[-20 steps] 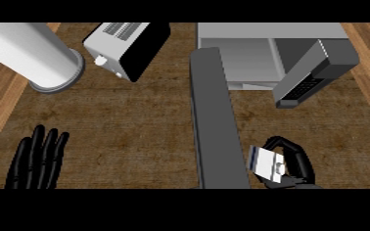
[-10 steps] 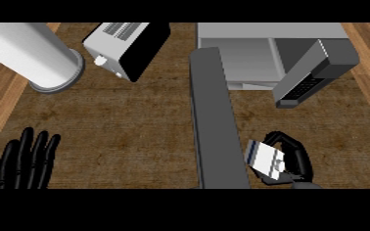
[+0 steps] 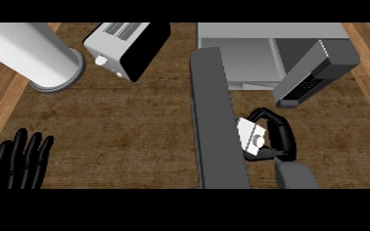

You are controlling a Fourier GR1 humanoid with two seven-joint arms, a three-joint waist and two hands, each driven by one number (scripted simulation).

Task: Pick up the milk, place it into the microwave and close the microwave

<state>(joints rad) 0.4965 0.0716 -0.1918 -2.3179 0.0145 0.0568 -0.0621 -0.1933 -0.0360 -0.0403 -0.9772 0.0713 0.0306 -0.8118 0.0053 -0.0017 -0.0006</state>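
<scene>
The milk is a small white carton held above the counter at the lower right, just right of the open microwave door. My right hand is shut on it, fingers and thumb curled round its far side. The microwave stands at the top right with its pale cavity open towards me. Its dark grey door swings out as a long panel down the middle of the view. My left hand rests open at the lower left edge, fingers up.
A white toaster with a black side lies at the top centre-left. A large white cylinder stands at the top left. A grey and black block with a keypad sits right of the microwave cavity. Wooden strips border the counter on both sides.
My right hand has carried the milk up the view, towards the microwave cavity. My left hand has moved further towards the left edge.
</scene>
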